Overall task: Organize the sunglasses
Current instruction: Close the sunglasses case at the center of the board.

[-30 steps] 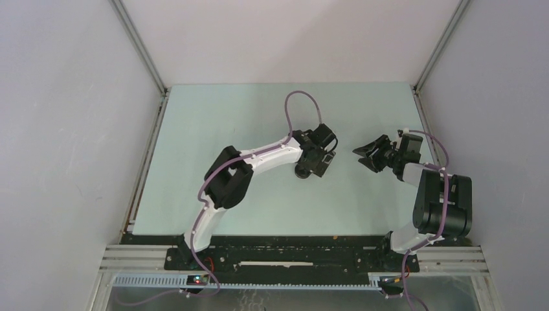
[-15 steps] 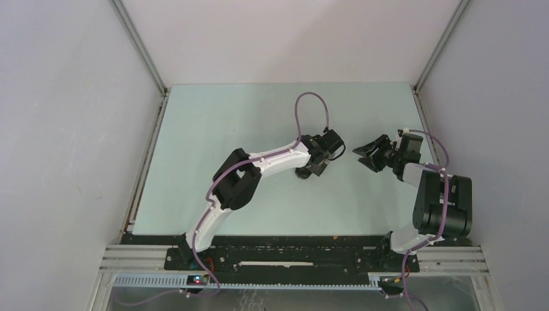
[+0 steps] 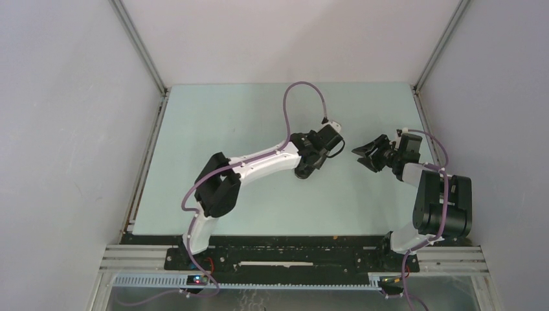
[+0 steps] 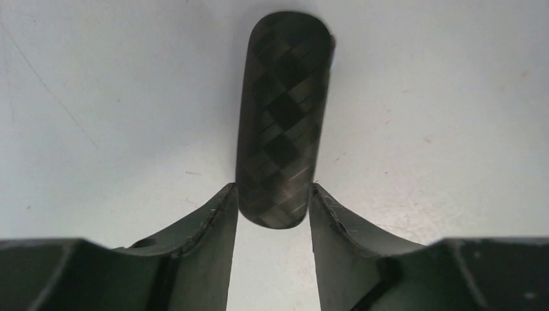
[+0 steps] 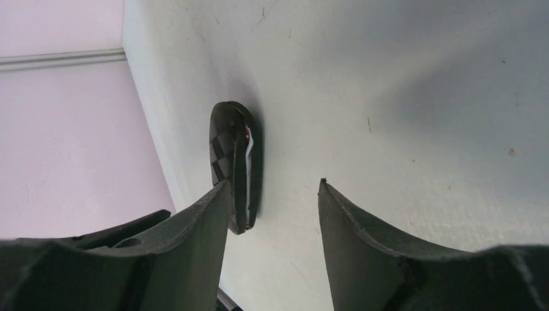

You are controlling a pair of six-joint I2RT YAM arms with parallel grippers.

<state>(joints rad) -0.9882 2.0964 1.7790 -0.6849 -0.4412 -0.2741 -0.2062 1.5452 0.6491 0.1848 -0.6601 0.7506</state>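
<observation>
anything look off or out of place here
Yes: the black glasses case, lying on the table below the left end effector, shows a thin white-and-red sliver along its seam in the right wrist view. Something may be pinched there, or the lid isn't fully shut.

A pale mint-green bench (image 3: 213, 129) sits boxed in by plain white walls (image 3: 65, 129), with aluminium rails (image 3: 140, 45) at the corners

Two-arm rig: left arm (image 3: 265, 159) and right arm (image 3: 408, 173), each built of white tubular links and bulky black joint housings. A thin mauve cable (image 3: 301, 92) runs along each. Matte black, inward-curving fingers (image 4: 204, 240) have scuffed edges.
</observation>
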